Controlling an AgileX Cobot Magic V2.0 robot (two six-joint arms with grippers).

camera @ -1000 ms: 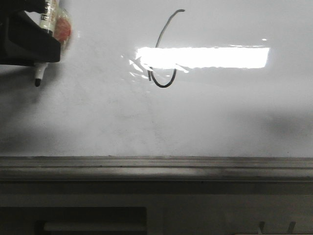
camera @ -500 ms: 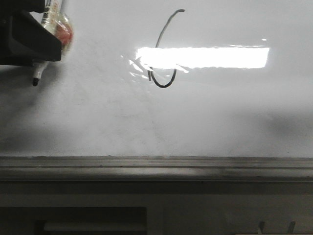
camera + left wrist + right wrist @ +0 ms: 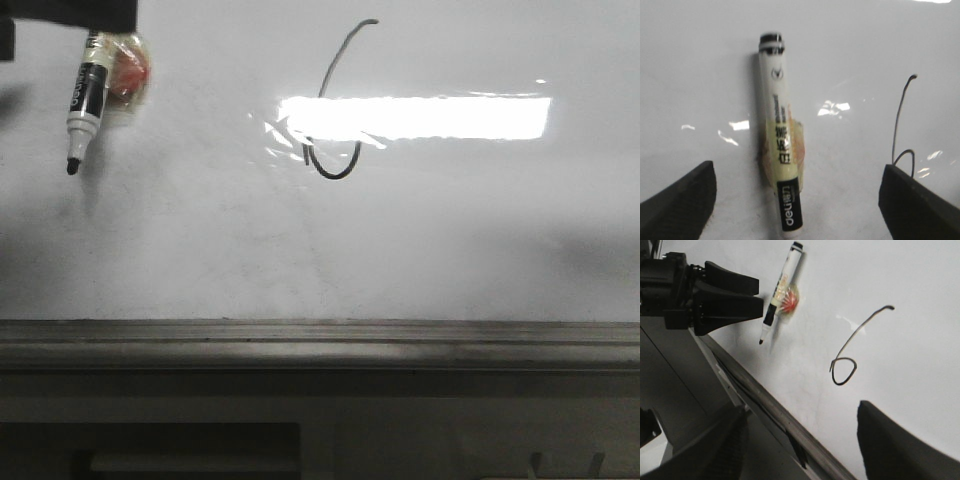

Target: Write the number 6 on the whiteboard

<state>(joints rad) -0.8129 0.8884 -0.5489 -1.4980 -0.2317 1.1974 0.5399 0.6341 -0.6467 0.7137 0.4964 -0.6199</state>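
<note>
The number 6 (image 3: 335, 110) is a thin black line on the glossy whiteboard (image 3: 450, 240), its loop partly in the bright reflection. A white marker with a black label (image 3: 85, 100) hangs tip-down against the board at upper left, with a reddish taped lump behind it. My left gripper (image 3: 70, 12) is open and just above the marker. In the left wrist view the marker (image 3: 780, 150) lies between the wide-apart fingers (image 3: 680, 200), touching neither, with the 6 (image 3: 900, 125) beside it. My right gripper (image 3: 805, 450) is open and empty, off to the right of the 6 (image 3: 847, 360).
A grey metal rail (image 3: 320, 335) runs along the board's lower edge, with a dark ledge (image 3: 320, 400) beneath it. In the right wrist view the left arm (image 3: 690, 295) stands beside the marker (image 3: 780, 290), above the rail (image 3: 780, 415).
The left gripper has let go of the marker and drawn back upward, almost out of the front view. The marker stays on the board at the same spot. The 6 is unchanged.
</note>
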